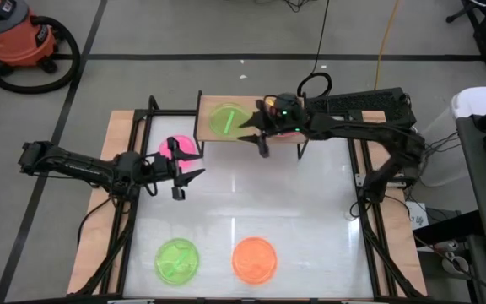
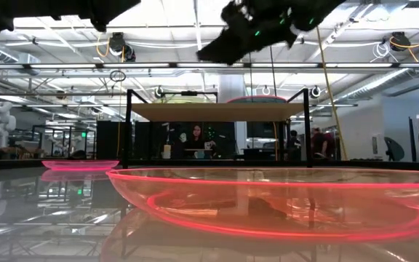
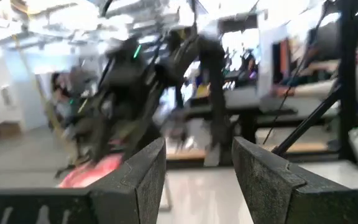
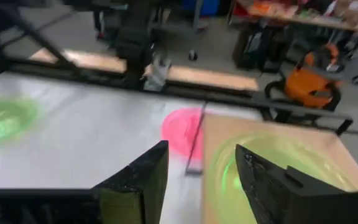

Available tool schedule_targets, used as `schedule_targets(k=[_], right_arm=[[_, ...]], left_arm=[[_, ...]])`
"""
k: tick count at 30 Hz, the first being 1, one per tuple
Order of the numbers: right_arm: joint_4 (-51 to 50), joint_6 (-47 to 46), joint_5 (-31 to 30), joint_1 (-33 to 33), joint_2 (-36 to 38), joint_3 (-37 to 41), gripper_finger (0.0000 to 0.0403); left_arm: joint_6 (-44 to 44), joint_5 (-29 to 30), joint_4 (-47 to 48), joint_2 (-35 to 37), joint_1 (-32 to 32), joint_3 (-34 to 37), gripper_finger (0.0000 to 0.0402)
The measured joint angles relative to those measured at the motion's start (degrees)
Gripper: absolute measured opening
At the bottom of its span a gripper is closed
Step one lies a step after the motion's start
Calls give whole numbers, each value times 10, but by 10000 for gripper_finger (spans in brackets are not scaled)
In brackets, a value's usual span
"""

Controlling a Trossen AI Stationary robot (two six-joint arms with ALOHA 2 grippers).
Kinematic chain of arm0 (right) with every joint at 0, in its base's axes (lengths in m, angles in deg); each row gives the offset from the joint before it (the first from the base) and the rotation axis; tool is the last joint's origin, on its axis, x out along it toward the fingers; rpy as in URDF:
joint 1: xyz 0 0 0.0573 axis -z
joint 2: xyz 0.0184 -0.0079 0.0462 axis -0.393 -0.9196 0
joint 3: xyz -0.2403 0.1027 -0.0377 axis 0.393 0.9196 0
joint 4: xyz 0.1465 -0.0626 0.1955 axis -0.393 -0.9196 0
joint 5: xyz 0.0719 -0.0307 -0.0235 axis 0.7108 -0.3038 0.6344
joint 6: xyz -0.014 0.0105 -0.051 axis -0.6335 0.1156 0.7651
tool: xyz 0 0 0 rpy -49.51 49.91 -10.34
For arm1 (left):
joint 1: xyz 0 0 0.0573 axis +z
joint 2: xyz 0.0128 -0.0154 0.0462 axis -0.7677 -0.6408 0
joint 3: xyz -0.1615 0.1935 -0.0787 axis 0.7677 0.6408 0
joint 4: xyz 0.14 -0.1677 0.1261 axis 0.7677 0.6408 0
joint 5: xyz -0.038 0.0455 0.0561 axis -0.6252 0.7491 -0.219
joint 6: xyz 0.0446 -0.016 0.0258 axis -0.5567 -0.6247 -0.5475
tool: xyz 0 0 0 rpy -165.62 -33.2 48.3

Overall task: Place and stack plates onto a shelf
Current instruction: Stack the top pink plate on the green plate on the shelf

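The shelf (image 1: pixel 251 139) stands at the table's far side. A green plate (image 1: pixel 225 120) lies flat on its left half, also seen as the green plate (image 4: pixel 272 168) in the right wrist view. A reddish plate (image 1: pixel 293 129) on its right half is mostly hidden under my right arm. My right gripper (image 1: pixel 256 142) hovers open above the shelf's near edge, holding nothing. A pink plate (image 1: pixel 180 147) lies on the table left of the shelf. My left gripper (image 1: pixel 189 184) is open just near of it. A green plate (image 1: pixel 177 260) and an orange plate (image 1: pixel 254 259) lie near the table's near edge.
Black frame bars (image 1: pixel 133 211) and wooden boards (image 1: pixel 99 211) run along the table's left and right sides. The white table top (image 1: pixel 268 203) lies bare between the shelf and the two near plates. An orange vacuum (image 1: pixel 24 38) stands on the floor beyond the table.
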Motion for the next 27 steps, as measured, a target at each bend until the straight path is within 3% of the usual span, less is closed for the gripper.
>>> schedule_targets(k=[4,8,14,22,27], right_arm=[[-138,1,-1,-18,87,1,164],[-168,0,-5,-54,167,56,163],[-100,-29,-109,-116,277,199,163],[80,-86,-182,-186,393,389,162],[198,-85,-211,-207,417,463,162]], left_arm=[[28,102,136,-3,-9,-37,191],[79,152,329,-44,-36,-142,191],[153,253,564,-147,-64,-240,191],[299,248,751,-218,-63,-240,191],[341,240,786,-238,-53,-230,191]])
